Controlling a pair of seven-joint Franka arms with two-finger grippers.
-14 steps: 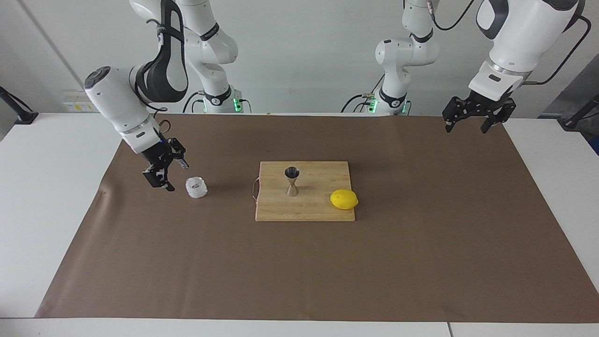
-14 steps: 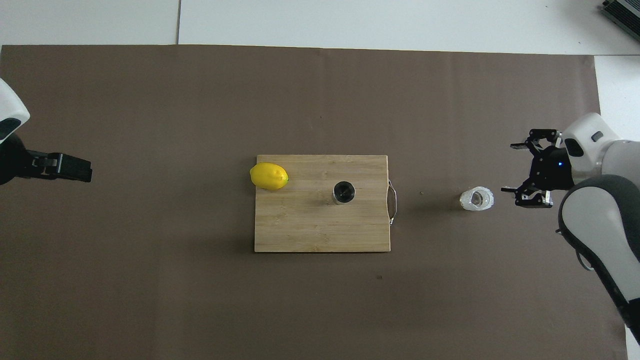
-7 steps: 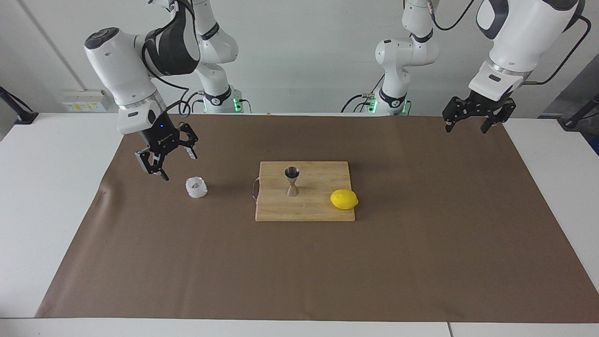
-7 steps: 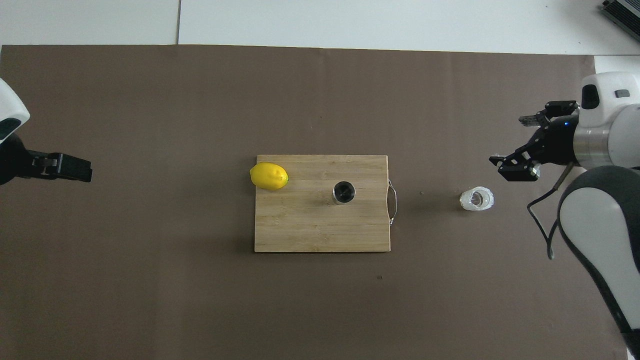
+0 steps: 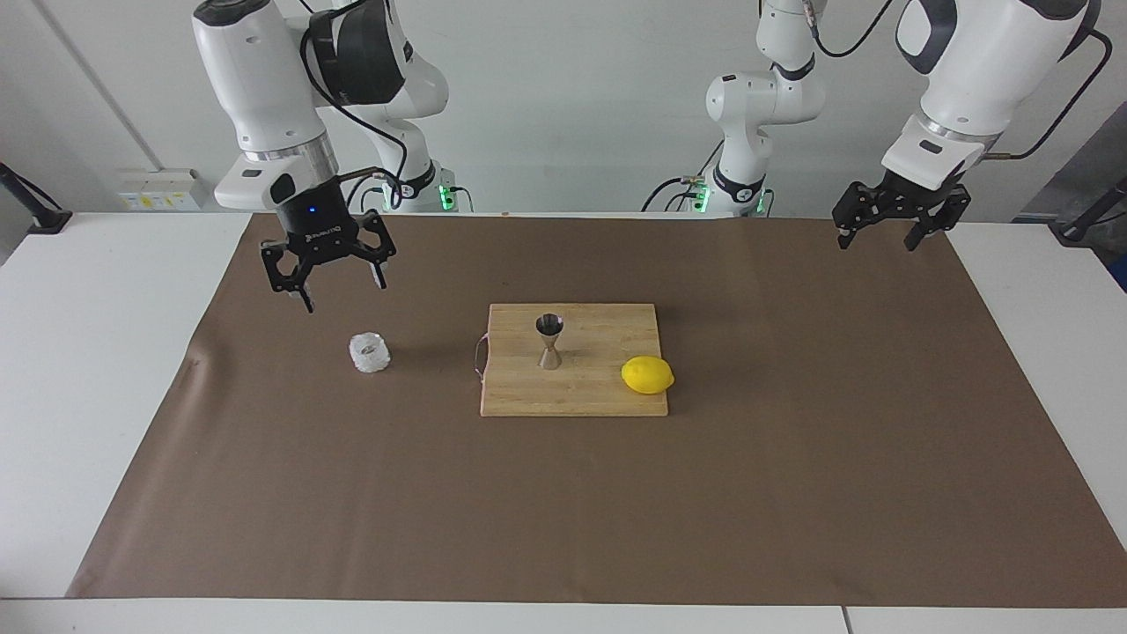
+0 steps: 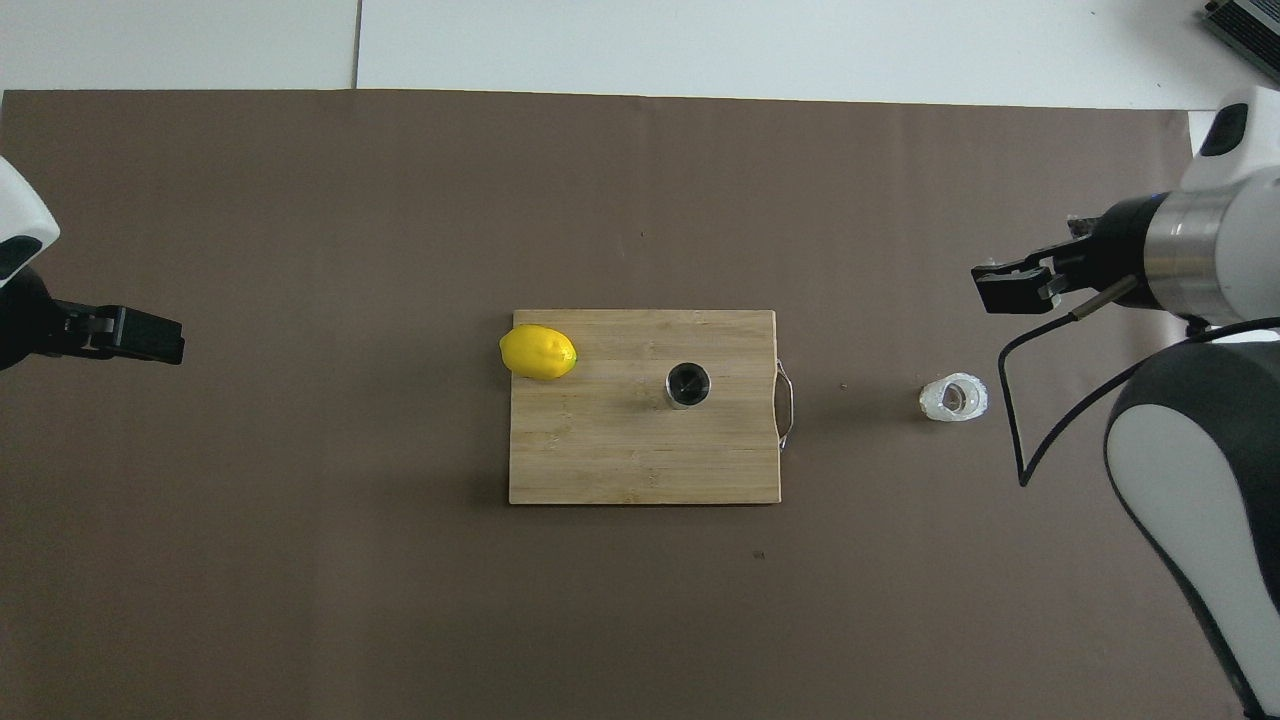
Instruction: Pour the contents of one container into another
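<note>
The small whitish knobbly cup (image 5: 370, 352) (image 6: 953, 397) stands upright on the brown mat toward the right arm's end of the table. The steel hourglass jigger (image 5: 549, 342) (image 6: 688, 385) stands upright on the wooden board (image 5: 599, 396) (image 6: 620, 460). My right gripper (image 5: 343, 295) (image 6: 1020, 280) hangs open and empty, pointing down over the mat close to the cup, apart from it. My left gripper (image 5: 878, 242) (image 6: 140, 335) waits open and empty, raised over the mat's edge at the left arm's end.
A yellow lemon (image 5: 647, 375) (image 6: 538, 352) lies at the board's corner toward the left arm's end. A metal handle (image 5: 480, 357) (image 6: 786, 402) sticks out of the board's edge that faces the cup. The brown mat (image 5: 792, 493) covers most of the white table.
My right gripper has lifted from low beside the cup and swung round to point straight down, higher above the mat. Cup, jigger, lemon and the left arm have not moved.
</note>
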